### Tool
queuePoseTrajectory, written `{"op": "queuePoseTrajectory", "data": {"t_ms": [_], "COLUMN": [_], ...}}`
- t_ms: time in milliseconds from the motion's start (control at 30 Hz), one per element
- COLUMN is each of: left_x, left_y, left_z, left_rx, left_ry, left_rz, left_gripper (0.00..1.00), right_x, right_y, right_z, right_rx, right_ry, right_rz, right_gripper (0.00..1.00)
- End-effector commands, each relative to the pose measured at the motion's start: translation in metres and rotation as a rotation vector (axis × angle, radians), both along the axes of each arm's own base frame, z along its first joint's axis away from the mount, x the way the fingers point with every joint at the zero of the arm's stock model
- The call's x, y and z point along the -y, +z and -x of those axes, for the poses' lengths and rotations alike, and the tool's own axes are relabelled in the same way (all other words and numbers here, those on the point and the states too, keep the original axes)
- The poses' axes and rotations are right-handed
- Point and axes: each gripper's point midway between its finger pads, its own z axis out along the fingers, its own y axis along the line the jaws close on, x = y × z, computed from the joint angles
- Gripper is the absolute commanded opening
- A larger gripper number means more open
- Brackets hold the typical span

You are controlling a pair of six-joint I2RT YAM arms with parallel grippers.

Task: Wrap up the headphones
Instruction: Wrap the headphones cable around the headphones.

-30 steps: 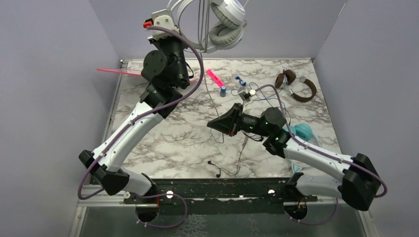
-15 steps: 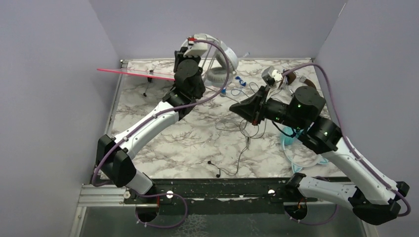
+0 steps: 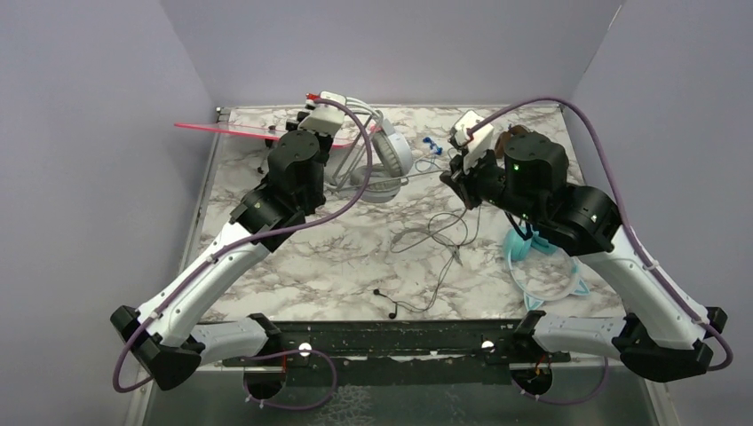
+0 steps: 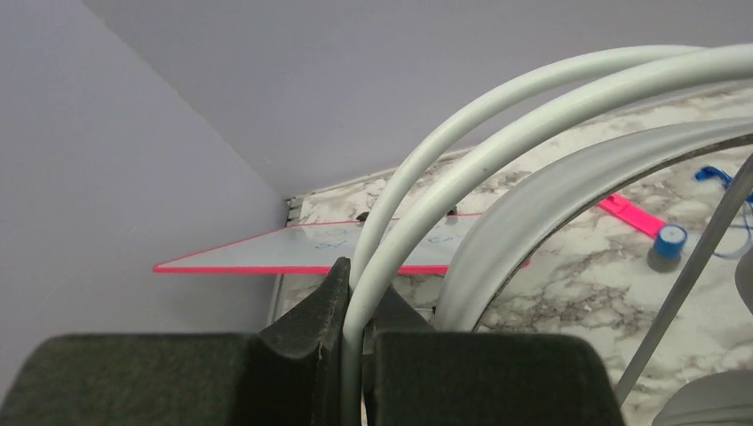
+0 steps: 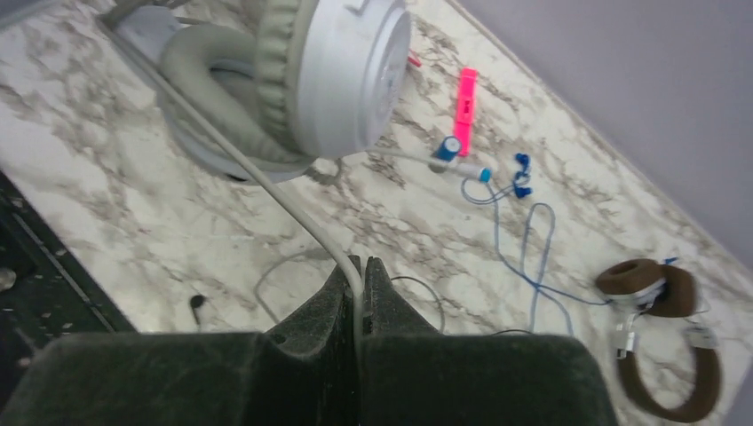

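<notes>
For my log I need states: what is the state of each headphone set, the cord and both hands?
white-grey headphones: headband gripped, partly wrapped.
cord: pinched, partly wound around the white-grey headphones.
teal headphones: lying free on table.
brown headphones: lying free on table.
left hand: shut on headband.
right hand: shut on cord.

Smooth white-grey plastic headphones (image 5: 355, 80), matt padded cushions, marble-look table (image 3: 337, 257)

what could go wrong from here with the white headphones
1. The left gripper pinches only the thin headband wire of the white headphones; it could slip or twist.
2. The right gripper is shut on the cord; a hard pull may strain it at the cup.
3. The slack cable could snag the blue earphones.
</notes>
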Motion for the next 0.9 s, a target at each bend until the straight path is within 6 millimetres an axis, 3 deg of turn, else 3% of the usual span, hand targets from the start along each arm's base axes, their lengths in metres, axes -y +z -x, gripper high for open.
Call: {"op": "queuePoseTrajectory", "data": {"t_ms": [0, 200, 300, 367, 467, 633, 867], "left_x": [0.001, 0.029, 0.023, 0.015, 0.023, 0.043, 0.059], "left_y": [-0.023, -0.036, -0.036, -0.031, -0.026, -0.034, -0.048], "left_z": [0.021, 0.046, 0.046, 0.045, 0.051, 0.065, 0.084], "left_rx": [-0.145, -0.187, -0.186, -0.177, -0.160, -0.188, -0.235], "left_ry": [-0.152, -0.400, -0.359, -0.307, -0.371, -0.511, -0.649], "left_rz": [-0.144, -0.147, -0.164, -0.167, -0.144, -0.152, -0.170], "left_gripper": [0.00, 0.00, 0.00, 0.00, 0.00, 0.00, 0.00], "right_x": [0.046, 0.058, 0.055, 0.063, 0.075, 0.039, 0.010], "right_y": [0.025, 0.045, 0.040, 0.034, 0.031, 0.055, 0.079], "right_z": [-0.028, -0.059, -0.061, -0.059, -0.058, -0.036, -0.029], "right_rx": [0.222, 0.487, 0.494, 0.470, 0.532, 0.765, 0.968], "right_ry": [-0.168, -0.221, -0.167, -0.189, -0.250, -0.049, 0.105], "right_rz": [0.182, 0.398, 0.501, 0.531, 0.507, 0.297, 0.357], "right_gripper": [0.01, 0.01, 0.01, 0.01, 0.01, 0.01, 0.01]}}
